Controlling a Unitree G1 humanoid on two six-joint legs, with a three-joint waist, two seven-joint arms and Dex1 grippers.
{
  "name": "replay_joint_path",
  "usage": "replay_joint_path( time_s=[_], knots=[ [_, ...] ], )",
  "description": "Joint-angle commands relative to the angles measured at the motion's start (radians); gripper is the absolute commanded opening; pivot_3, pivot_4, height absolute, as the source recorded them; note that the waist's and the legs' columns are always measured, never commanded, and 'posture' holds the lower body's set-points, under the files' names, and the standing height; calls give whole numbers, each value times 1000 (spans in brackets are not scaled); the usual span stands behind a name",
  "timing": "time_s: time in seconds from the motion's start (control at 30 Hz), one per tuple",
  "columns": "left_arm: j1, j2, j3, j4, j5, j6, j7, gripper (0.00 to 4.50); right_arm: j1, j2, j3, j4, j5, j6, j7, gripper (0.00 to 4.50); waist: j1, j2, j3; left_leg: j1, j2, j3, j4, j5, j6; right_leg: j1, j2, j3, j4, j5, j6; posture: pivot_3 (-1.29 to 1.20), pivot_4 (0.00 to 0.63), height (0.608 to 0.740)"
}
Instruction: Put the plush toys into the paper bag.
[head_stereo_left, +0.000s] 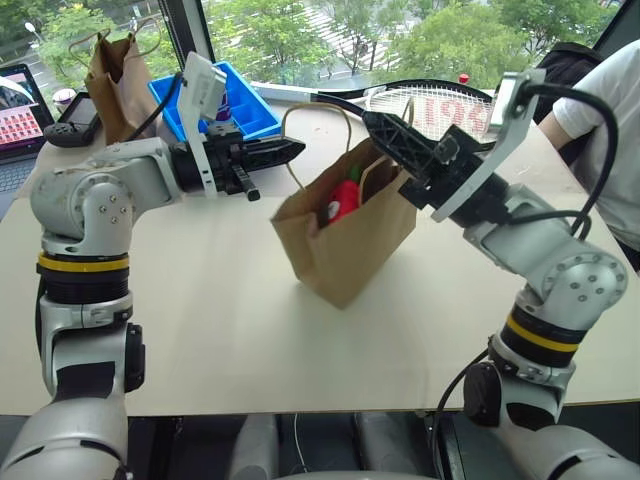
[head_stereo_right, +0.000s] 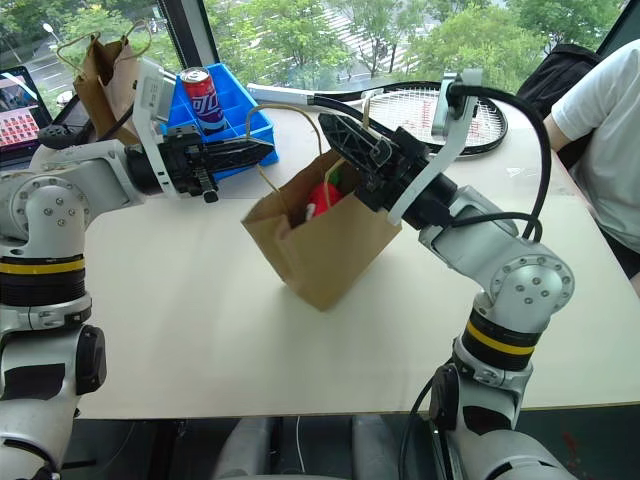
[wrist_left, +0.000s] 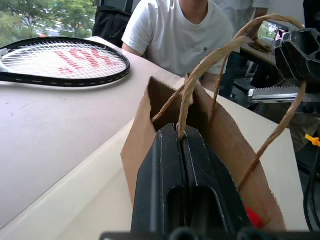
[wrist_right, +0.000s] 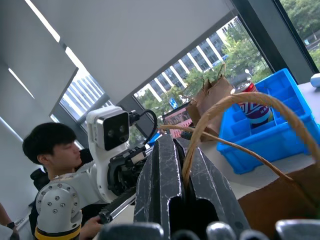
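Brown paper bag (head_stereo_left: 340, 250) — red plush toy (head_stereo_left: 343, 200) inside

Chili toy (head_stereo_left: 343, 200) inside paper bag (head_stereo_left: 350, 250).

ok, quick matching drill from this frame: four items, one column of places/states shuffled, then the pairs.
Things:
1. red chili plush
2. soda can
3. tennis racket
4. right gripper

Places/states:
A. lying flat on the table beyond the paper bag
B. shut on a loop handle of the paper bag
C. standing in the blue bin
D. inside the paper bag, showing at its mouth

Pairs: 1-D, 2-C, 3-A, 4-B

Reference: paper bag, blue bin, table.
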Motion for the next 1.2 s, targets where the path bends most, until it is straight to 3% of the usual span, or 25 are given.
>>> replay_joint_path(
  time_s=[0.03, 0.53, 0.57, 0.67, 0.83, 0.97, 1.1, 1.2],
  knots=[
    [-19, -10, 6, -29, 1, -15, -11, 0, 25, -53, 16, -37, 79, -22, -52, 35, 2, 0, 0, 0, 0, 0, 0, 0, 0, 0, 0, 0, 0, 0, 0, 0, 150, 740],
    [52, 2, -17, -97, -11, 36, -51, 0, 205, -189, 129, -127, 219, -110, -158, 35, 10, -1, 0, 0, 0, 0, 1, 1, 1, 0, 0, 0, 0, 0, 0, 0, 150, 740],
    [48, 4, -8, -92, -25, 48, -58, 291, 205, -198, 130, -125, 228, -117, -157, 9, 10, -1, 0, 0, 0, 0, 1, 2, 1, 0, 0, 0, 0, 0, 0, 0, 150, 740],
    [41, 18, 11, -95, -48, 67, -72, 1183, 197, -241, 127, -120, 257, -129, -147, 849, 11, -1, 1, 0, 0, 0, 1, 2, 2, 0, 0, 0, 1, 0, 0, 0, 150, 740],
    [34, 68, 55, -77, -56, 62, -102, 3016, 176, -390, 88, -99, 350, -119, -98, 2615, 12, -1, 1, 0, 0, 0, 1, 2, 2, 0, 0, 0, 0, 0, 0, 0, 150, 740],
    [80, 157, 74, -79, -11, -53, -206, 4389, 186, -590, 33, -84, 408, -58, 8, 3923, 12, -1, 2, 0, 0, 0, 0, 2, 2, 0, 0, 0, -1, 0, 0, 0, 150, 740],
    [183, 226, 98, -76, 28, -189, -325, 4449, 271, -789, -71, -75, 321, 36, 213, 3948, 15, -1, 2, 0, 0, 1, -1, 2, 2, 1, 0, 0, -3, 0, 0, 0, 150, 740],
    [304, 264, 109, -99, 77, -329, -415, 4449, 341, -873, -113, -110, 218, 62, 351, 3948, 15, -1, 2, 0, 0, 1, -2, 2, 2, 1, 0, 0, -5, 0, 0, 0, 150, 740]
  ],
)
